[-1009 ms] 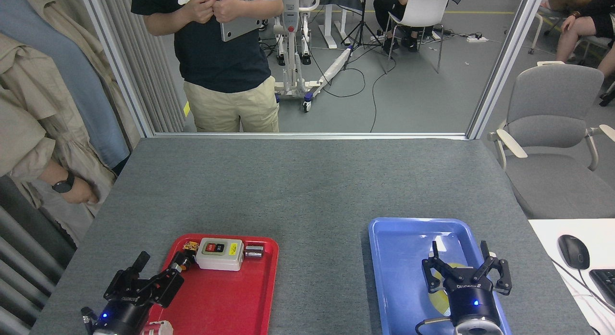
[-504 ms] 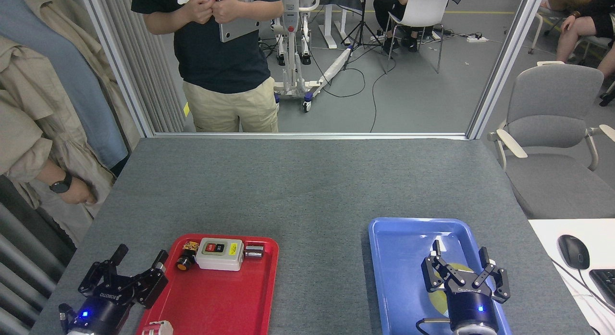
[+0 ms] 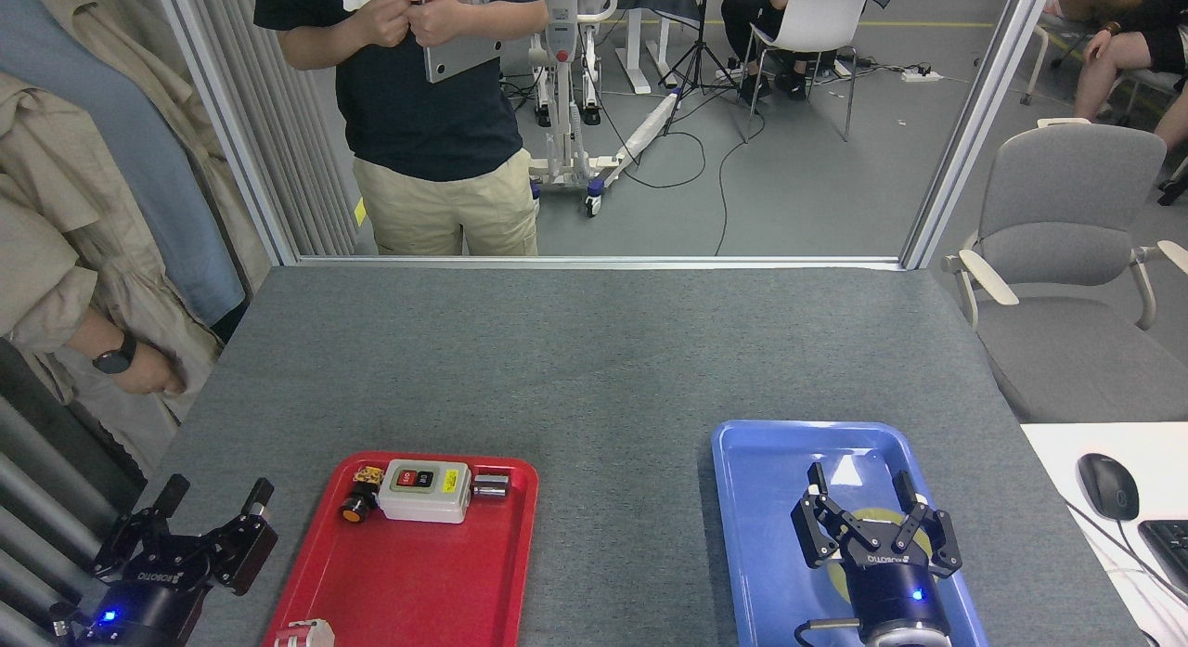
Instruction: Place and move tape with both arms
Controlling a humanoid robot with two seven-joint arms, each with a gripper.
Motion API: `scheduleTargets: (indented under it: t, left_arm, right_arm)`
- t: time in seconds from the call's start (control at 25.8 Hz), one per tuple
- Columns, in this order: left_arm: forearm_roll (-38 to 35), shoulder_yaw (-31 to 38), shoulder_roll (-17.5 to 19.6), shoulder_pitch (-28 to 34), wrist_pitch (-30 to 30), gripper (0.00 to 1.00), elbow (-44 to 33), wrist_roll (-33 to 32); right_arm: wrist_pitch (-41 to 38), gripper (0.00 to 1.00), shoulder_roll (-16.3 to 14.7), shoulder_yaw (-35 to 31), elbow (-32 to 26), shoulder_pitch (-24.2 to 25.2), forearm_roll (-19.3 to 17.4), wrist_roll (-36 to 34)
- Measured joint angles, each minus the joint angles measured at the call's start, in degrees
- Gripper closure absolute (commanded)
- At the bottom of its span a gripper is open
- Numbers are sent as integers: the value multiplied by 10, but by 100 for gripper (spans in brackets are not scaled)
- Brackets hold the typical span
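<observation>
Grey felt table (image 3: 594,350), glass partition behind. Glossy yellow tape (image 3: 849,573) lies in the blue plastic tray (image 3: 761,498), mostly hidden under right gripper (image 3: 858,485), fingers spread. Left gripper (image 3: 215,492) also spread, empty, beside red tray (image 3: 436,573).

tape (image 3: 840,573) mostly hidden under right claw (image 3: 860,491)

Left gripper (image 3: 213,492) fingers spread; right gripper (image 3: 858,485) fingers spread, pointing forward.
</observation>
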Motion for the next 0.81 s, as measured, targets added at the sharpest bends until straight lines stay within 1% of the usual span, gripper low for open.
scheduleTargets:
  t: [0.12, 0.39, 0.62, 0.81]
  left_arm:
    - [0, 15, -4, 5, 5, 0, -18, 0]
    - [-4, 30, -12, 15, 2, 0, -23, -6]
    - [-5, 12, -19, 15, 0, 0, -10, -9]
    - [-14, -4, -39, 6, 23, 0, 0, -10]
  right_arm:
    - [-1, 1, 0, 0, -5, 2, 0, 4]
    - [-1, 1, 0, 0, -25, 12, 1, 6]
    - [-3, 1, 5, 0, -34, 25, 2, 6]
    - [-3, 1, 8, 0, -36, 27, 2, 4]
